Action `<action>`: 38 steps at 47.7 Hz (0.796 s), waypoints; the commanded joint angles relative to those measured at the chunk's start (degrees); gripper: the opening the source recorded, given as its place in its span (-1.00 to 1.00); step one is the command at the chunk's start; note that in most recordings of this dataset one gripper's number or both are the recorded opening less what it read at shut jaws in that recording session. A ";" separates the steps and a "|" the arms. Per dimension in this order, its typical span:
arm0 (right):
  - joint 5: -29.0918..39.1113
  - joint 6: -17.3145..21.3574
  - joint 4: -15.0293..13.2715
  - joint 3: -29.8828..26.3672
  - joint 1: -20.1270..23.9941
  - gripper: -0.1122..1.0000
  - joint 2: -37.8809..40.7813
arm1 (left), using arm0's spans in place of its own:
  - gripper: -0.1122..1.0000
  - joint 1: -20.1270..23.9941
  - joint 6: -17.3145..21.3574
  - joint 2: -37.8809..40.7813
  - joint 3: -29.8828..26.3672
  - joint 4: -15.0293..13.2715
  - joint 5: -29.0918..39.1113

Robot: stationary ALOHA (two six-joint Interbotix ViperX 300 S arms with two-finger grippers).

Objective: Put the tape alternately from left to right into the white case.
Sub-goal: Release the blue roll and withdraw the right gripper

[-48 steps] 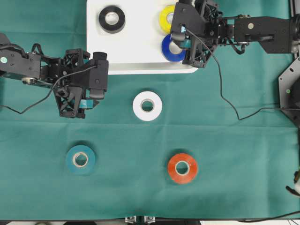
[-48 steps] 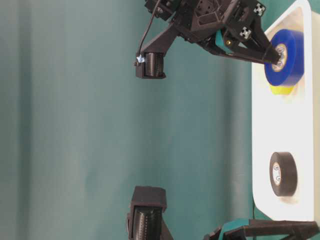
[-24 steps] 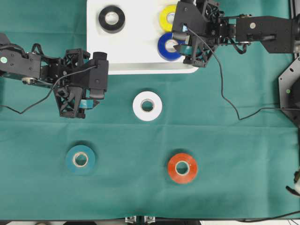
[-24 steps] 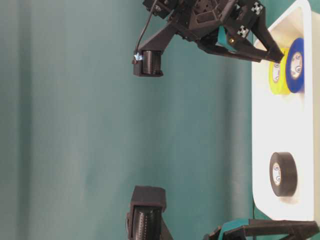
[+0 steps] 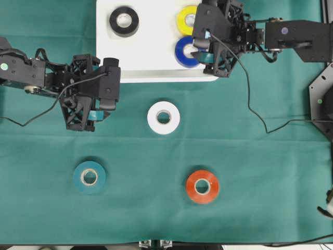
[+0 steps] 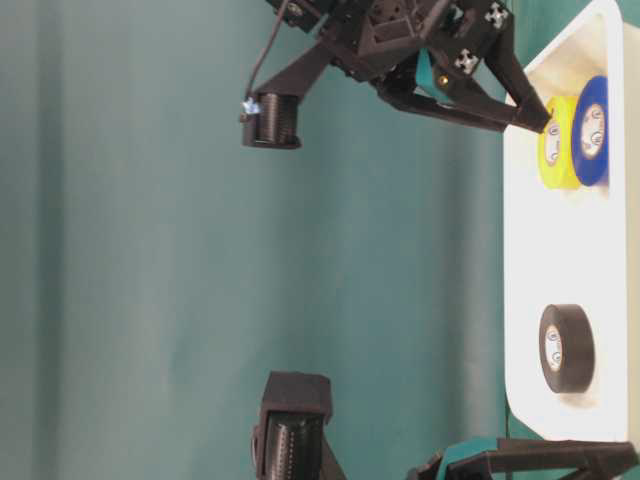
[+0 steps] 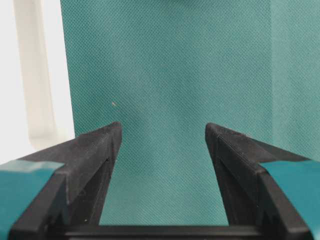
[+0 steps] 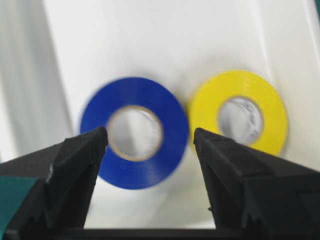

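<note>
Released a moment ago, the blue roll (image 5: 187, 50) now lies flat in the white case (image 5: 151, 57), touching the yellow roll (image 5: 186, 20), the black roll (image 5: 124, 21) well apart; the right gripper (image 5: 204, 52) hangs open-jawed above it. Outside wait the white roll (image 5: 164, 117), teal roll (image 5: 89, 177) and orange-red roll (image 5: 202, 187). By alternation, the left gripper (image 5: 89, 115), spread wide and empty, goes next, with white just to its right and teal below.

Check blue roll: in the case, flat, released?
In and flat. The blue roll lies in the white case beside the yellow roll; the right gripper is open above it.
</note>
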 commanded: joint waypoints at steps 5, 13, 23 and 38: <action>-0.53 0.09 0.09 -0.53 3.43 0.56 -2.37 | 0.95 -0.18 -0.09 -1.23 -1.32 -0.09 -0.26; -0.70 0.09 0.09 -0.44 6.68 0.56 -3.08 | 0.95 -0.18 -0.09 -1.32 -1.23 -0.09 -0.26; -1.93 0.18 0.18 -0.26 10.99 0.56 -3.87 | 0.95 -0.18 -0.09 -1.23 -1.23 0.00 -0.26; -5.62 0.26 0.62 1.32 14.94 0.56 -3.87 | 0.95 -0.18 -0.09 -1.05 -1.23 -0.09 -0.35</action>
